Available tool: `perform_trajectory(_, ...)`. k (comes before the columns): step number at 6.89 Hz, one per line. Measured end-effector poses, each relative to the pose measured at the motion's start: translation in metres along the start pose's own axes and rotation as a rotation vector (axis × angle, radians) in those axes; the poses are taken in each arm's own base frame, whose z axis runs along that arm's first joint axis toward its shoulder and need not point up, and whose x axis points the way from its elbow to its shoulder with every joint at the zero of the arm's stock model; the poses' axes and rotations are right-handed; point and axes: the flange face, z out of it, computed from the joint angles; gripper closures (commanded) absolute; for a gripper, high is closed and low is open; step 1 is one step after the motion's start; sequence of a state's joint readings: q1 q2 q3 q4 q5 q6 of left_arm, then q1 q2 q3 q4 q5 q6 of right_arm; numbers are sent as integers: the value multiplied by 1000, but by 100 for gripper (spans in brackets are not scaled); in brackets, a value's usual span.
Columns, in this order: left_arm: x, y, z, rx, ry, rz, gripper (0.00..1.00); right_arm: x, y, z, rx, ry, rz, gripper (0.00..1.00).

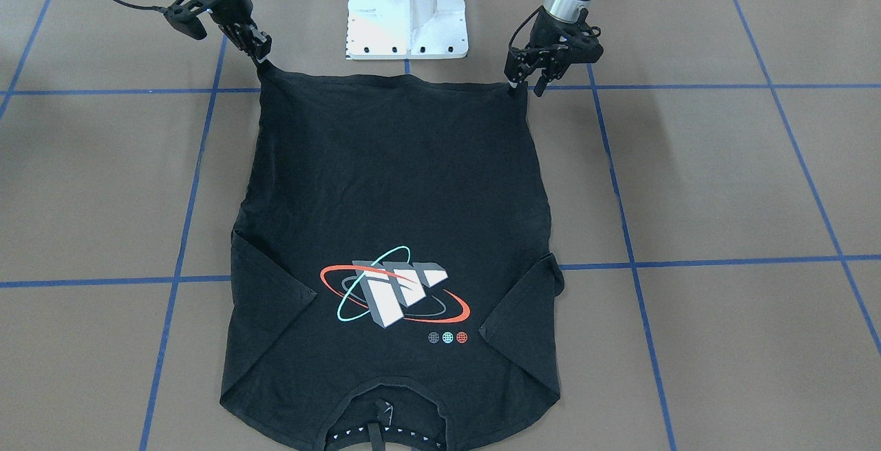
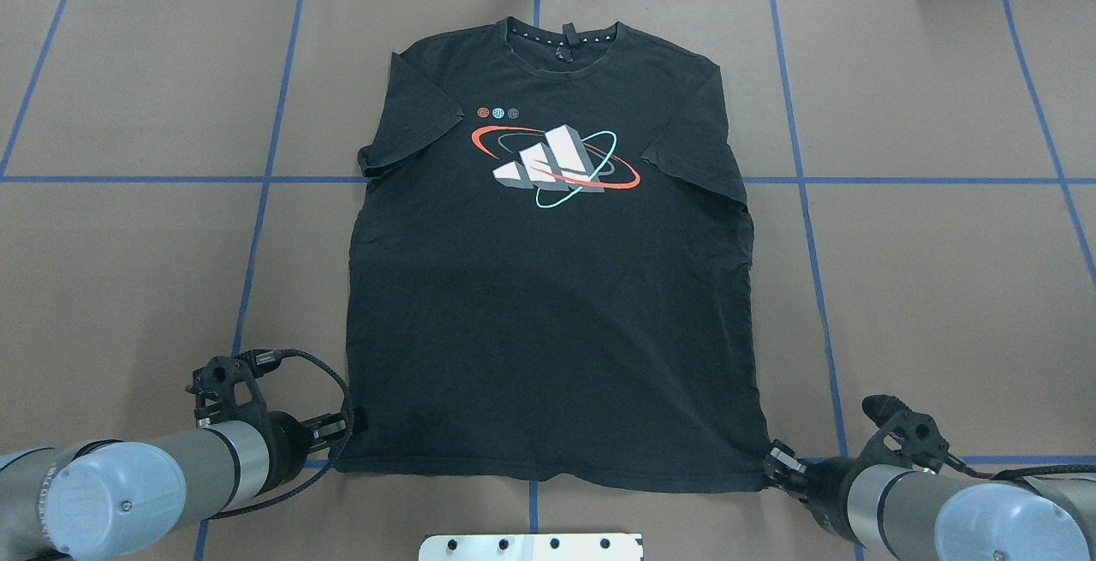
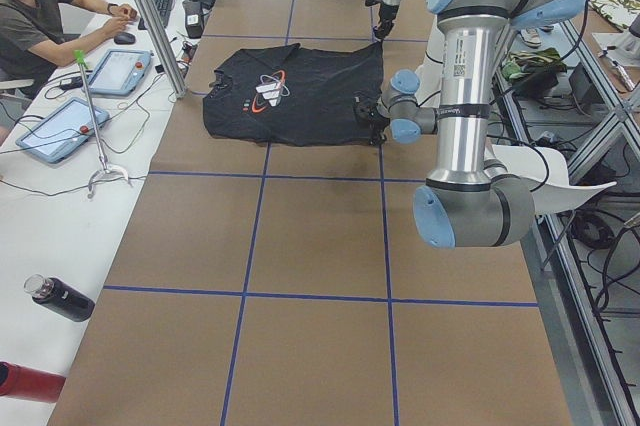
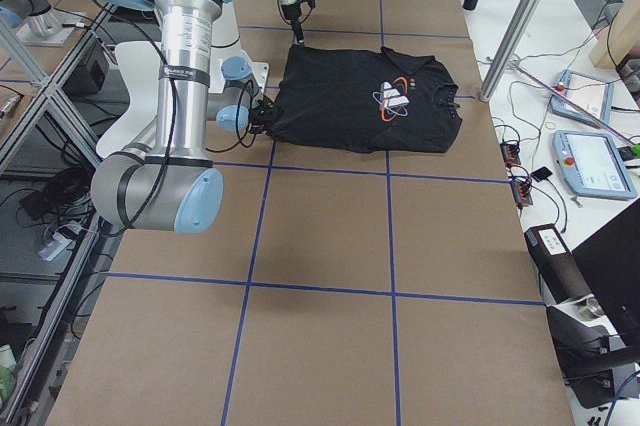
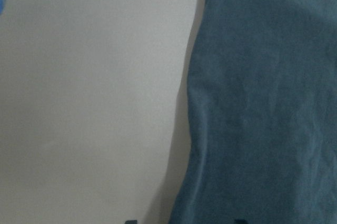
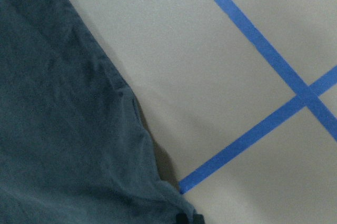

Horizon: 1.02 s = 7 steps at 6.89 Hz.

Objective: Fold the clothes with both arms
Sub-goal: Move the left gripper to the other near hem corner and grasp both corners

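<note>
The black T-shirt (image 1: 399, 182) lies flat, print side up, its collar on the far side from the robot base and its hem (image 2: 548, 480) toward it. My right gripper (image 1: 261, 57) is shut on one hem corner, and the right wrist view shows its tips (image 6: 188, 219) closed on the cloth (image 6: 63, 129). At the other hem corner my left gripper (image 1: 526, 86) stands open. Its two tips sit apart at the bottom of the left wrist view (image 5: 184, 221), with the shirt's edge (image 5: 263, 103) between them. From overhead, both grippers (image 2: 353, 424) (image 2: 775, 461) flank the hem.
The white base plate (image 1: 406, 17) sits just behind the hem. Blue tape lines (image 2: 257, 227) grid the brown table. Along the far side stand a metal post (image 3: 150, 21), tablets (image 3: 55, 126) and bottles (image 3: 60, 298), with a person (image 3: 35, 16) seated there.
</note>
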<state>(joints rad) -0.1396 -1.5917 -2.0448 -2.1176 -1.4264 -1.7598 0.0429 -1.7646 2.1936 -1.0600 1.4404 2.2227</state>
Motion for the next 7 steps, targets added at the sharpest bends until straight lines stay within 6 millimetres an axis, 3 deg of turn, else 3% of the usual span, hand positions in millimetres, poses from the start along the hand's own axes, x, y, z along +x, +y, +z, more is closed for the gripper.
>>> perform_trajectory(2, -1, 6, 1, -11, -4, 5, 36, 0, 0, 0, 0, 1, -1, 100)
perform_trajectory(4, -3, 12, 4, -21, -11, 11, 50, 0, 1, 1, -1, 2, -1, 100)
perform_trajectory(7, -5, 14, 5, -28, -17, 14, 100, 0, 1, 0, -2, 1, -1, 100)
